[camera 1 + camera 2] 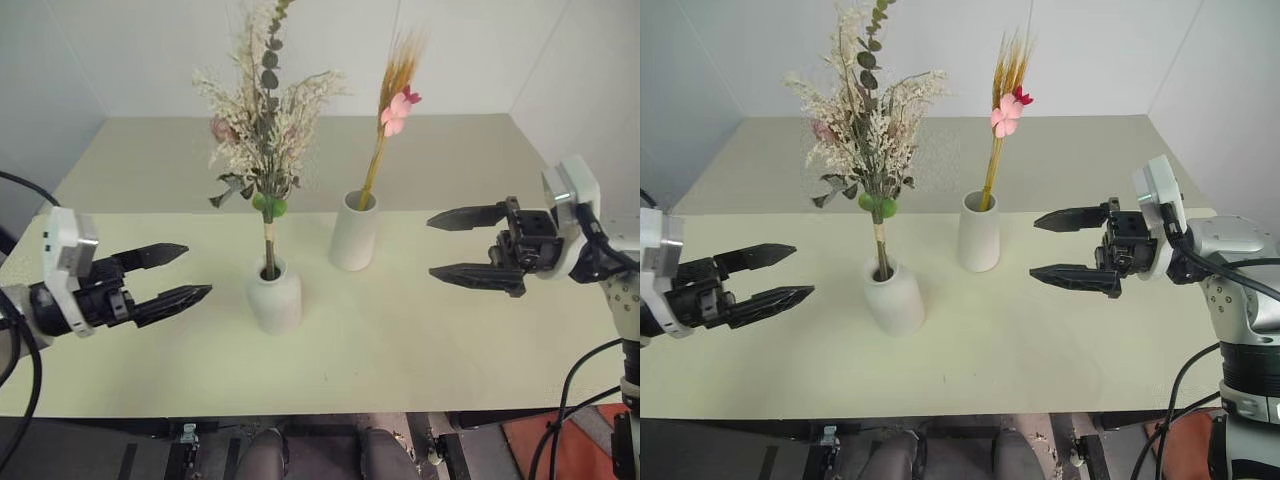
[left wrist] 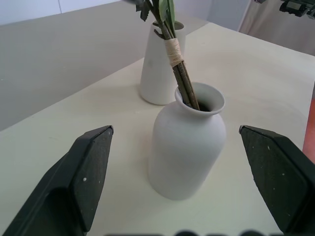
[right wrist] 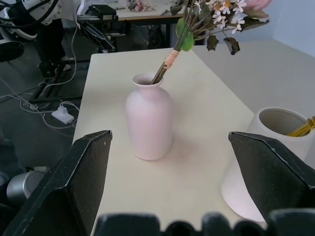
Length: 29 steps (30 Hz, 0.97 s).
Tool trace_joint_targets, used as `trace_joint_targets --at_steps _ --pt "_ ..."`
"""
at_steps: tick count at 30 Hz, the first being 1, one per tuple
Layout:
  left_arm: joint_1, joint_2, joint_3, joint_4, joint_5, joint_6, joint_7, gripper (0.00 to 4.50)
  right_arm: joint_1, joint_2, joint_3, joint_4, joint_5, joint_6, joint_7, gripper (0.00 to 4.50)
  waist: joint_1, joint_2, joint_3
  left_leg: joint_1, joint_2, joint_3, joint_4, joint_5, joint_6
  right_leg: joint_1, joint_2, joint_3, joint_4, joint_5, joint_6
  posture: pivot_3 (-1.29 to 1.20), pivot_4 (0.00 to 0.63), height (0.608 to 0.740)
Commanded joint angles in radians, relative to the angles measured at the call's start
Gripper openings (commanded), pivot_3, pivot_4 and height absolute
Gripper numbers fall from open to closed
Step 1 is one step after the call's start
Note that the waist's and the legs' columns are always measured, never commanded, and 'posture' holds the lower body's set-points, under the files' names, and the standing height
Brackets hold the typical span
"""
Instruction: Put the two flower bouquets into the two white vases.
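With both bouquets seated, the left gripper and right gripper stood released, empty, either side of the bottle vase; retreat outward, clear of the stems.

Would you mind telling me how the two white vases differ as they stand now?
The shorter vase is rounded with a narrow neck; the taller vase is a tapered, wide-mouthed cylinder. The shorter holds the bushy bouquet, the taller the yellow stalk bunch. Both are matte white and upright.
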Motion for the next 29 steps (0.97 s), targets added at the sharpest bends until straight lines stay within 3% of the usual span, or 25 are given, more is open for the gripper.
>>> trace_joint_targets --at_steps 1,7,29 --pt "0.011 0.056 0.079 0.055 0.039 -0.067 -0.120 4.48 0.007 -0.036 -0.040 0.001 -0.003 0.002 -0.004 4.50 0.000 0.000 0.000 0.000 0.000 0.000 0.000 0.000 0.000 0.000 0.000 0.000 0.000 0.000 0.000 0.00 0.150 0.740" --pt "-0.017 0.115 0.114 0.121 0.033 -0.077 -0.230 4.48 0.021 -0.053 -0.046 0.020 -0.016 -0.009 -0.025 4.50 -0.002 0.000 0.000 0.001 0.000 0.000 -0.002 0.000 0.000 0.000 0.000 0.000 -0.001 0.000 0.000 0.00 0.150 0.740" --pt "-0.109 0.071 0.016 0.115 0.024 -0.066 -0.211 4.48 0.102 -0.050 -0.099 -0.022 -0.021 -0.009 -0.096 4.50 -0.004 0.001 0.001 0.001 0.001 0.001 -0.004 0.000 0.000 0.000 0.000 0.000 -0.001 0.000 0.000 0.00 0.150 0.740"
